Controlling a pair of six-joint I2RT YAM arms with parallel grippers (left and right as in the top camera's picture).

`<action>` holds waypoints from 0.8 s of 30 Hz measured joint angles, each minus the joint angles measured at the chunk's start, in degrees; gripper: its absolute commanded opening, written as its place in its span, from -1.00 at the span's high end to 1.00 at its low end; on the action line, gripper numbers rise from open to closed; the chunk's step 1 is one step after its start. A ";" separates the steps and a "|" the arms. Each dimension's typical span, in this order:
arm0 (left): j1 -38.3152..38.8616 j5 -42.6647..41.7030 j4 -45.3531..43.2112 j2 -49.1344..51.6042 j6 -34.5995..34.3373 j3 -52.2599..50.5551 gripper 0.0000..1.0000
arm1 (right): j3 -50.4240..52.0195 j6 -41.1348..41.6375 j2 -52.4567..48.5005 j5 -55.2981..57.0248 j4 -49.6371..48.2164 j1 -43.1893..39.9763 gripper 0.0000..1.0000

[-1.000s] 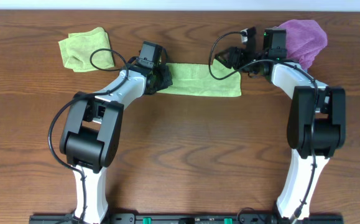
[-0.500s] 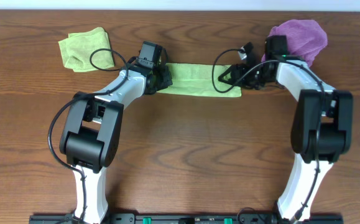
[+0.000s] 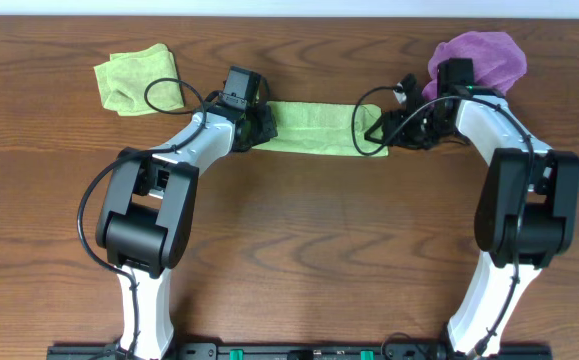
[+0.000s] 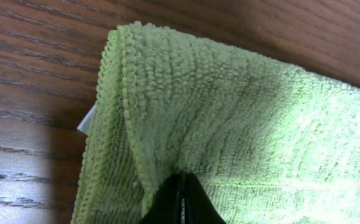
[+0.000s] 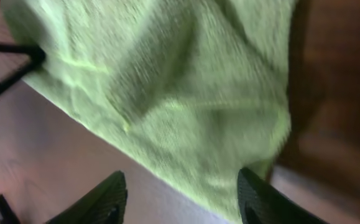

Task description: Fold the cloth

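Cloth [image 3: 314,130] — prob. soft, light, limp; strip at far ctr of table [image 3: 299,250], left gripper [image 4: 181,202] pinched shut on left end, right gripper [image 5: 183,196] w/ jaws apart over right end — best taken by corners.

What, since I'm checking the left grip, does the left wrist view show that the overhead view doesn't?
Only left wrist: shut left fingers pinching the cloth near its stitched edge, a white tag peeking out. Only overhead: the right fingers at the cloth's far end, a second green cloth, a purple cloth. Both: the cloth on the wooden table.
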State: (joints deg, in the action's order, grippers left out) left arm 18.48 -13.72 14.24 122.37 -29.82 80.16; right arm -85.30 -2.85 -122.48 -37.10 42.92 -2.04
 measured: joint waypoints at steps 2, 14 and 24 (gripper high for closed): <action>0.00 0.00 -0.02 0.00 0.00 0.00 0.88 | 0.00 0.52 0.48 1.77 1.11 -0.20 -0.43; 0.00 0.00 0.00 0.00 -0.24 0.02 0.89 | 0.02 4.92 1.38 4.87 -6.97 -0.76 -0.48; 0.00 -0.02 0.00 0.00 -0.24 0.02 0.88 | 0.00 8.70 -0.26 4.98 -11.08 -0.28 -0.46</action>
State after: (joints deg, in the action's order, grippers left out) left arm 18.48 -13.74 14.24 122.37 -30.06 80.18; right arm -85.30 5.85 -122.74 -32.12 31.83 -2.33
